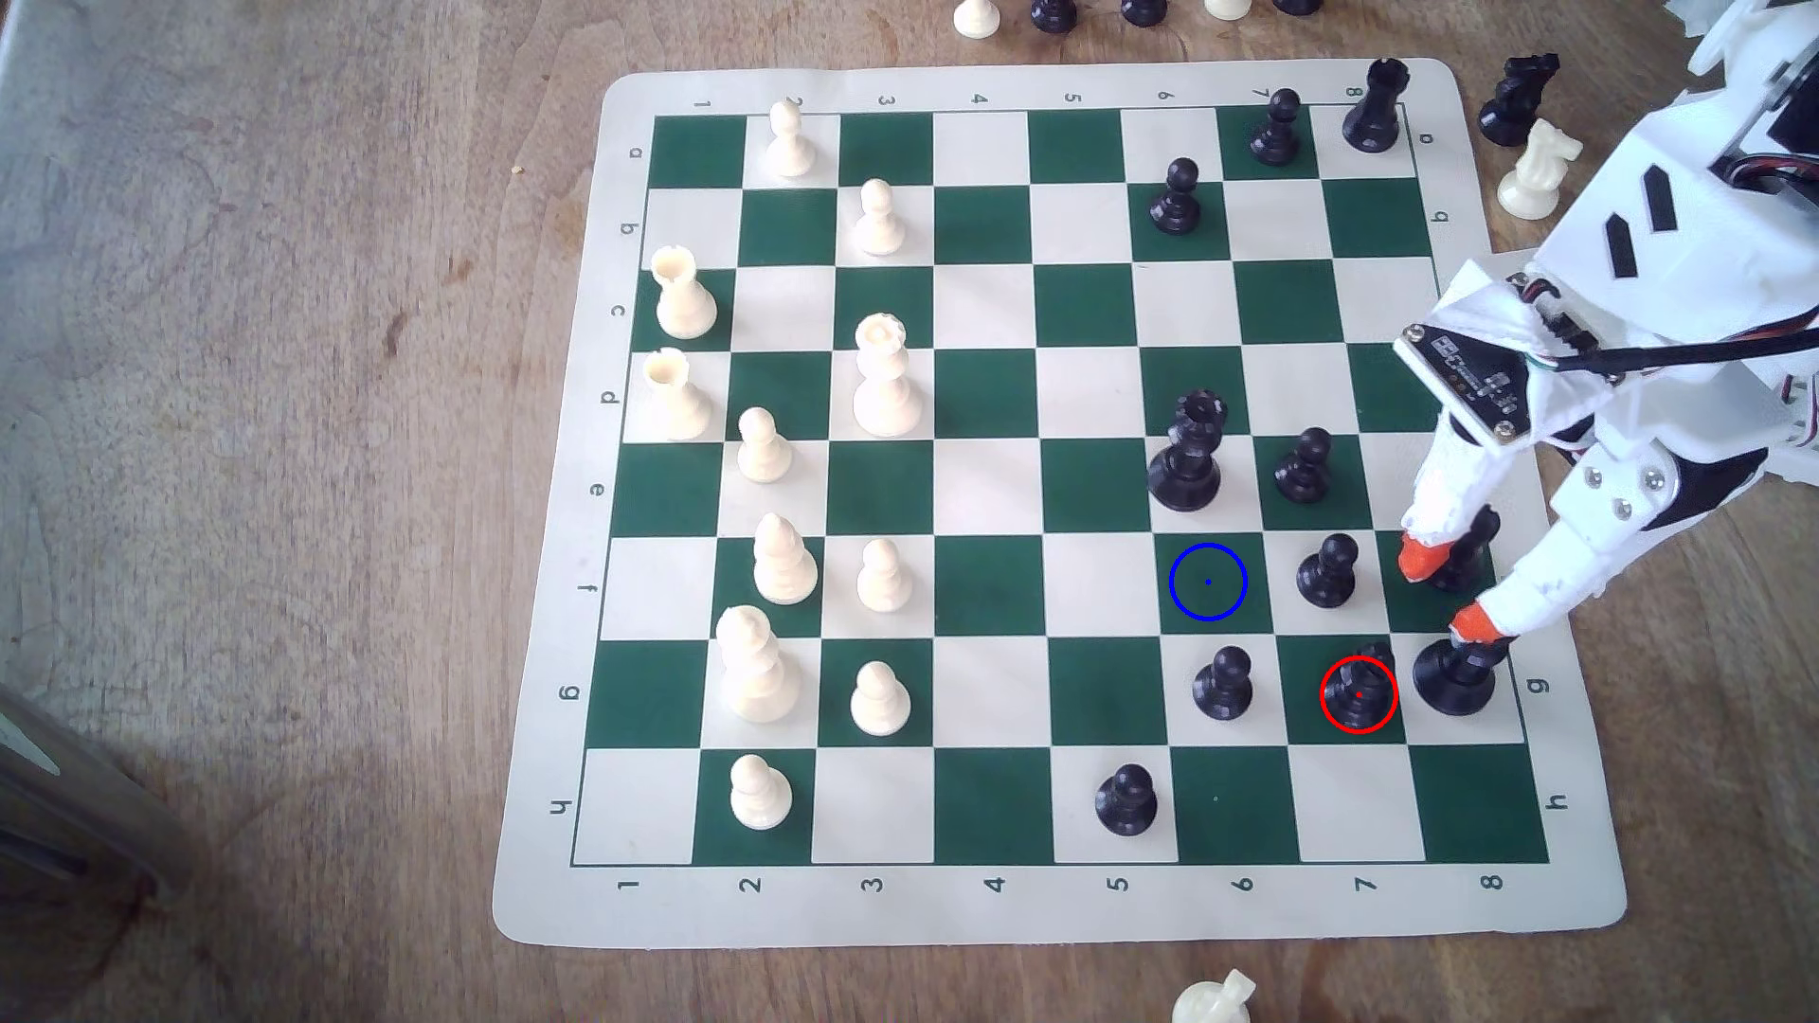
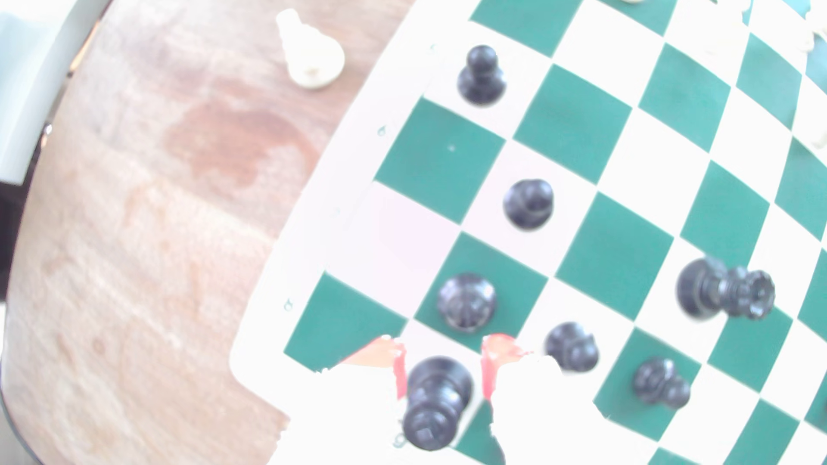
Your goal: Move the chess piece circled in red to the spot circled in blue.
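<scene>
my black chess piece (image 1: 1361, 689) stands upright on a dark green square of the chess mat (image 1: 1043, 905), ringed in red. the spot (image 1: 1208, 582), a green square with a blue ring and dot, lies diagonally near it, bare.

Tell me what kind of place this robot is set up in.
Probably a home or hobby workbench: a worn wooden tabletop, a roll-up chess mat with a game underway, and a small 3D-printed-looking arm's gripper.

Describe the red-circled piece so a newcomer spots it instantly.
On the green-and-white chess mat, go to the corner near the gripper, row g, column 7. The chess piece stands there on a green square inside a red ring, beside a taller black piece between the open fingers.
</scene>
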Robot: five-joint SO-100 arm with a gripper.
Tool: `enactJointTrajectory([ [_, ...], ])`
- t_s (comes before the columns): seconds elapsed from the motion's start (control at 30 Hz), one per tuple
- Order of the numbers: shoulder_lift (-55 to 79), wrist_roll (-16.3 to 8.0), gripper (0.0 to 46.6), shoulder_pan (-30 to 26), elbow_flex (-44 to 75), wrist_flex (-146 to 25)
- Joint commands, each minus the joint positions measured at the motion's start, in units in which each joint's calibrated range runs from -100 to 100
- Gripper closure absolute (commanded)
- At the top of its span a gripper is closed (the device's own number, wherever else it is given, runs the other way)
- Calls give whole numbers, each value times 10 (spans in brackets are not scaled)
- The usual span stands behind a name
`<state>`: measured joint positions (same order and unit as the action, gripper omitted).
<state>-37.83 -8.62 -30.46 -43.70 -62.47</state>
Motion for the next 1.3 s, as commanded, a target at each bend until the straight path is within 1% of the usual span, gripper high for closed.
enactJointTrajectory([
  [0.0, 23, -6, 342, 6, 18, 24],
  [0.17, 107, -4, 353, 6, 24, 41],
  [0.3, 141, -6, 351, 7, 19, 57],
  [0.7, 185, -6, 352, 12, 23, 83],
  [0.9, 192, -5, 351, 26, 23, 107],
  [1.07, 192, 0, 373, 27, 18, 103],
  [1.13, 192, 0, 366, 27, 18, 102],
  [1.17, 192, 0, 371, 26, 18, 101],
  [1.27, 191, 6, 418, 23, 18, 91],
])
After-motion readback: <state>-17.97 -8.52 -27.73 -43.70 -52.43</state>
